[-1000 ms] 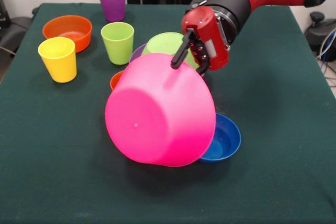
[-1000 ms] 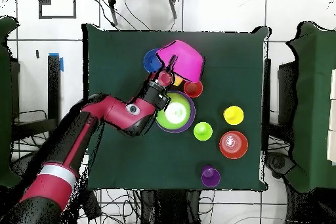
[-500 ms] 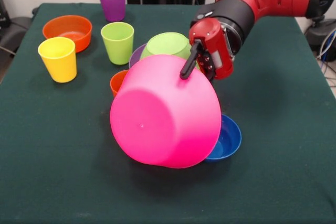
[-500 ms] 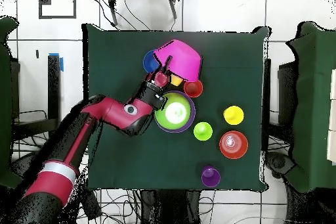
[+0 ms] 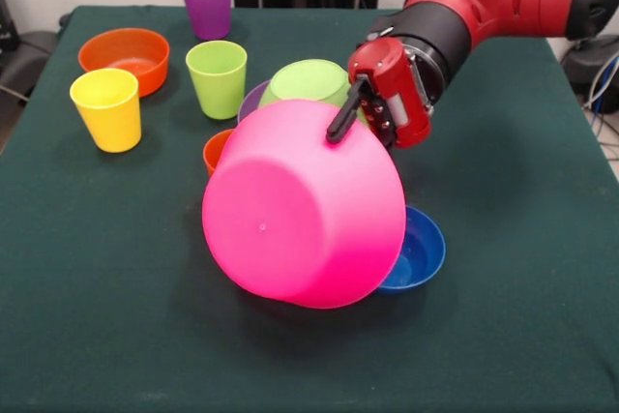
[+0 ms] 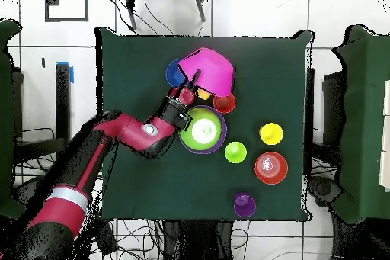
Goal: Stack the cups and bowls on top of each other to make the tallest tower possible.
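The very large pink bowl (image 5: 302, 205) (image 6: 210, 69) hangs tilted on its side, its base turned toward the front camera. My gripper (image 5: 346, 115) (image 6: 190, 94) is shut on its upper rim; one black finger (image 5: 340, 118) lies on the outer wall. The bowl's lower edge overlaps the small blue bowl (image 5: 418, 253) (image 6: 174, 71). Behind it, a lime green bowl (image 5: 309, 79) (image 6: 202, 130) sits nested in a purple bowl (image 5: 252, 98). An orange-red cup (image 5: 215, 148) (image 6: 224, 103) peeks out at the pink bowl's left side.
On the green table (image 5: 503, 239) stand a yellow cup (image 5: 106, 108) (image 6: 271, 133), a lime green cup (image 5: 217, 77) (image 6: 235, 151), a purple cup (image 5: 207, 2) (image 6: 244, 204) and an orange bowl (image 5: 124, 50) (image 6: 270, 167), all upright.
My gripper and the pink bowl have shifted slightly to the right in the front view. The bowl covers a little more of the blue bowl. The other cups and bowls stayed put.
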Motion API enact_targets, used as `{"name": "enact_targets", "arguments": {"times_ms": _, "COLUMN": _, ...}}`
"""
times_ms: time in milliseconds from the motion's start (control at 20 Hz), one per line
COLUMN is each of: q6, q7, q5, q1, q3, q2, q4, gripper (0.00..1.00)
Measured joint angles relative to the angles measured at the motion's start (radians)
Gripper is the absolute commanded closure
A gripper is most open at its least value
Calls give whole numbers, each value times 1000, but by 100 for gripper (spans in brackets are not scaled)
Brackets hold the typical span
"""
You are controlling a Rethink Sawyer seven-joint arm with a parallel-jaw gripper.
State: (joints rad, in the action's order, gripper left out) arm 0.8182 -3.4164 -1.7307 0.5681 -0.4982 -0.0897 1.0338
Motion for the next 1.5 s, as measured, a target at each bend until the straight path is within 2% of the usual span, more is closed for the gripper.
{"name": "enact_targets", "arguments": {"times_ms": 400, "q6": -46, "q7": 0, "q5": 41, "q1": -2, "q3": 22, "q2": 46, "q4": 0, "gripper": 0}}
{"name": "enact_targets", "arguments": {"times_ms": 800, "q6": -124, "q7": 0, "q5": 43, "q1": -1, "q3": 31, "q2": 78, "q4": 1, "gripper": 0}}
{"name": "enact_targets", "arguments": {"times_ms": 1250, "q6": -238, "q7": 0, "q5": 43, "q1": 0, "q3": 44, "q2": 109, "q4": 2, "gripper": 0}}
{"name": "enact_targets", "arguments": {"times_ms": 1500, "q6": -334, "q7": 0, "q5": 43, "q1": -1, "q3": 63, "q2": 120, "q4": 2, "gripper": 0}}
